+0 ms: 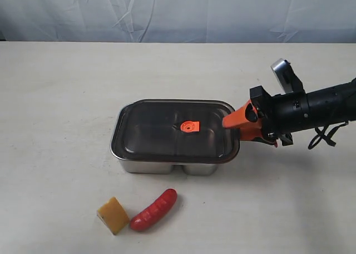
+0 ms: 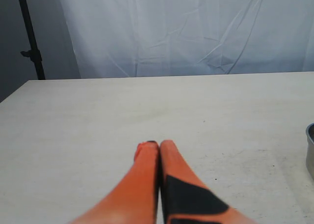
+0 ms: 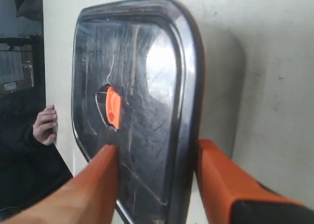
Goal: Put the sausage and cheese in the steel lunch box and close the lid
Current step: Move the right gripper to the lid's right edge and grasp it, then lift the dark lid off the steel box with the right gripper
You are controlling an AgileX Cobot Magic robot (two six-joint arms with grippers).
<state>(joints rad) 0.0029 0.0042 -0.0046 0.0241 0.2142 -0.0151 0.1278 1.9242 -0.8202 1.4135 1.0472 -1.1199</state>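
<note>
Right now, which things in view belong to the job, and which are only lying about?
For the job: sausage, cheese, steel lunch box, lid resting on it, right tool at the lid's edge.
Not for the job: white backdrop cloth, black stand beside it.

Closed hand [image 2: 158, 144], table [image 2: 98, 116], perhaps box rim [image 2: 310, 150]
</note>
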